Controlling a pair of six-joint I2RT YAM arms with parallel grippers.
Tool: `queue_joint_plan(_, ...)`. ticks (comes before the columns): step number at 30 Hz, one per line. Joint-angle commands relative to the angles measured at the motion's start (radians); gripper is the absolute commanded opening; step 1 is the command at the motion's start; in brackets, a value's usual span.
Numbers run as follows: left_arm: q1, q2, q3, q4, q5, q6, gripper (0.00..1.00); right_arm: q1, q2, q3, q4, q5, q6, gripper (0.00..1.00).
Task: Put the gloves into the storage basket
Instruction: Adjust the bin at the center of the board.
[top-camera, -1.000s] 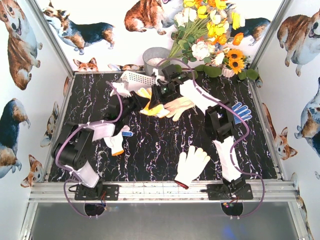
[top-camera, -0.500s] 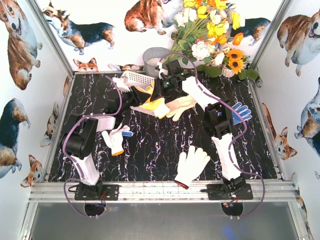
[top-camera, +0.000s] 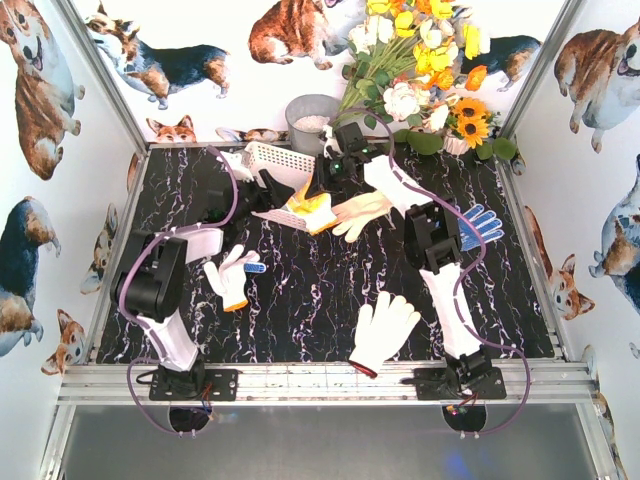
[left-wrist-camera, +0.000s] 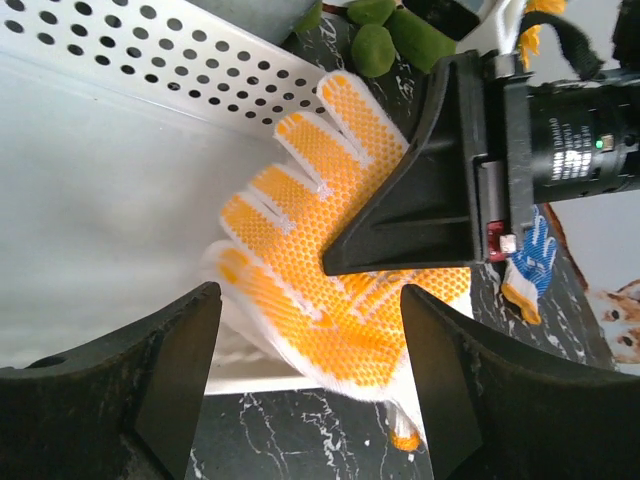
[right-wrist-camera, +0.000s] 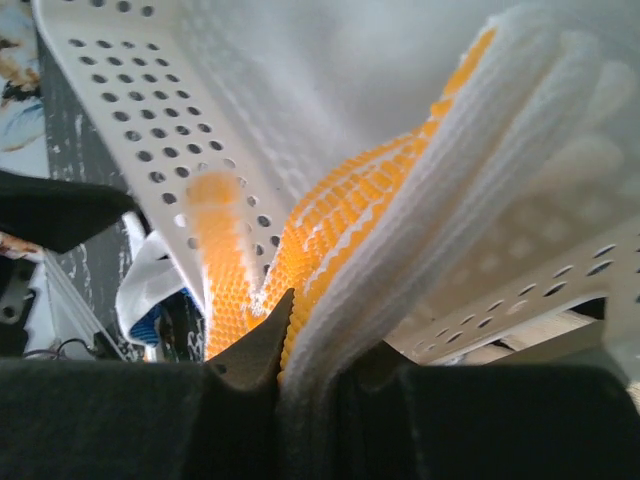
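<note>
Since a second ago, the left arm has let go of the orange glove and drawn back to the left, and the right arm has brought that glove (top-camera: 308, 208) up to the basket's near edge. The right jaws are clenched on that glove; from the right wrist I see its white knit folds pinched between them. From the left wrist, the glove lies across the basket's rim, fingers inside on the white floor, the rest hanging out over the desk (top-camera: 300, 310). The left jaws are released and spread wide, with rim and glove just beyond them. A white glove (top-camera: 383, 330) and a blue-dotted glove (top-camera: 483, 222) lie on the desk, well apart from the basket.
</note>
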Motion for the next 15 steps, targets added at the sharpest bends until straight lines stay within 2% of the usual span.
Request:
queue_joint_plan(1, 0.013, -0.091, 0.023, -0.115, -0.049, 0.112, 0.67, 0.009, 0.024, 0.051, 0.013, 0.070, -0.013, 0.07)
queue_joint_plan(9, 0.025, -0.219, 0.000, -0.226, -0.105, 0.149, 0.69, 0.049, 0.009, 0.056, -0.104, 0.087, -0.072, 0.07)
queue_joint_plan(15, 0.034, -0.334, -0.039, -0.323, -0.142, 0.182, 0.70, 0.111, -0.053, 0.012, -0.207, 0.162, -0.060, 0.06)
